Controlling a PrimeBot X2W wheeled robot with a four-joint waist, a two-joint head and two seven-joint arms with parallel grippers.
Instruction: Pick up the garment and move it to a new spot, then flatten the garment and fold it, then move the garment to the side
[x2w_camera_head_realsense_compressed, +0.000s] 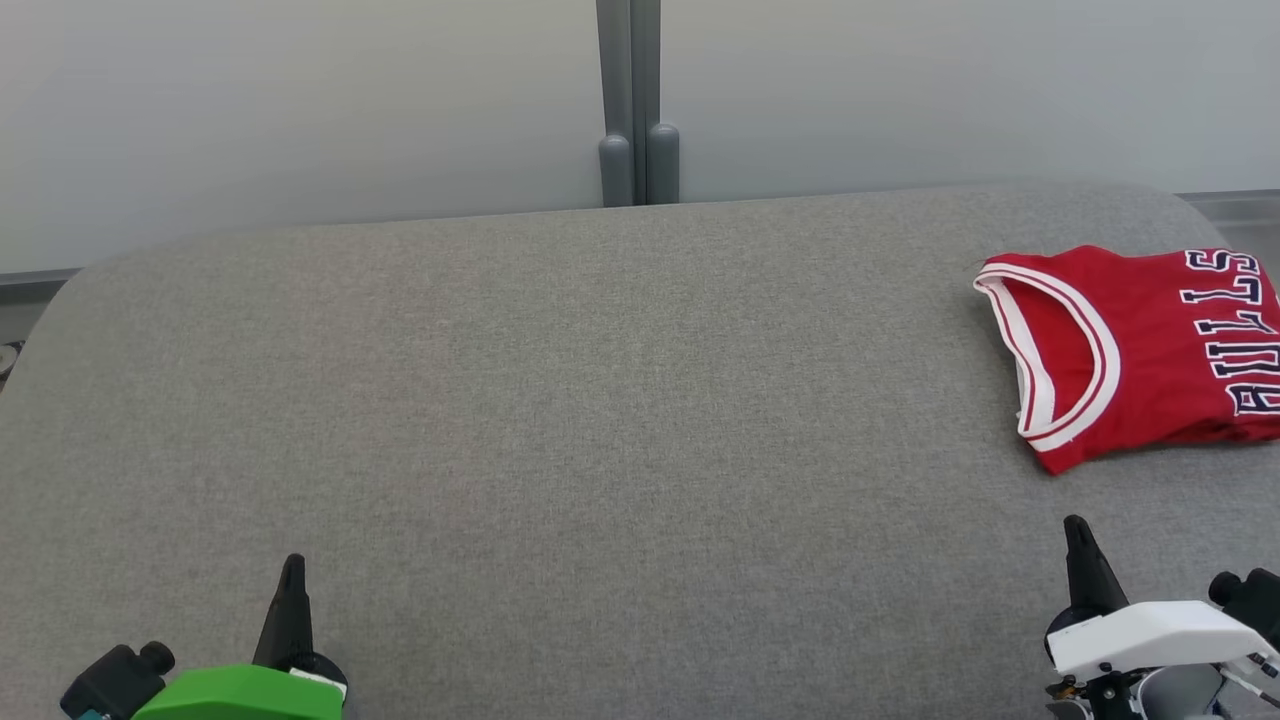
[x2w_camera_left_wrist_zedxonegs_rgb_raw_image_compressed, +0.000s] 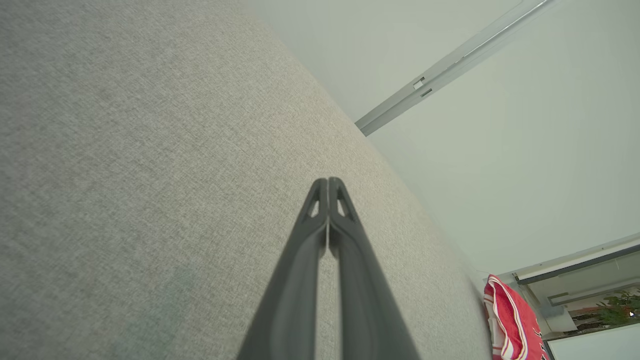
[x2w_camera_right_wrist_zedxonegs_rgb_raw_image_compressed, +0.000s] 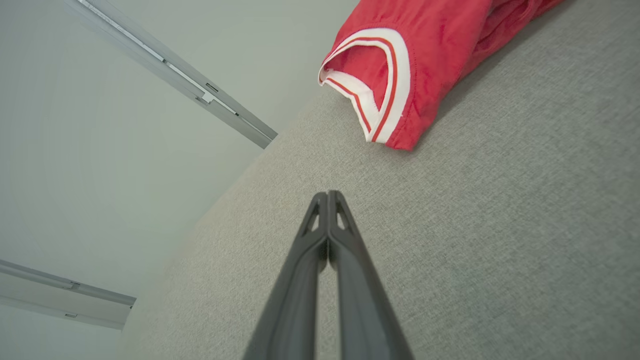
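Observation:
The garment (x2w_camera_head_realsense_compressed: 1140, 350) is a red jersey with white trim and dark lettering, folded into a compact shape at the far right of the grey padded table (x2w_camera_head_realsense_compressed: 600, 420); its right side runs past the head view's edge. It also appears as the garment (x2w_camera_left_wrist_zedxonegs_rgb_raw_image_compressed: 510, 325) in the left wrist view and the garment (x2w_camera_right_wrist_zedxonegs_rgb_raw_image_compressed: 405, 65) in the right wrist view. My right gripper (x2w_camera_head_realsense_compressed: 1077, 525) is shut and empty, a short way in front of the jersey's near corner. At the lower left my left gripper (x2w_camera_head_realsense_compressed: 292, 562) is shut and empty, far from the jersey. Both pairs of fingertips meet: left gripper (x2w_camera_left_wrist_zedxonegs_rgb_raw_image_compressed: 328, 181), right gripper (x2w_camera_right_wrist_zedxonegs_rgb_raw_image_compressed: 328, 194).
A pale wall (x2w_camera_head_realsense_compressed: 300, 100) with a grey vertical post (x2w_camera_head_realsense_compressed: 630, 100) stands behind the table's far edge. Bare grey fabric spans the table's middle and left. The table's corners are rounded.

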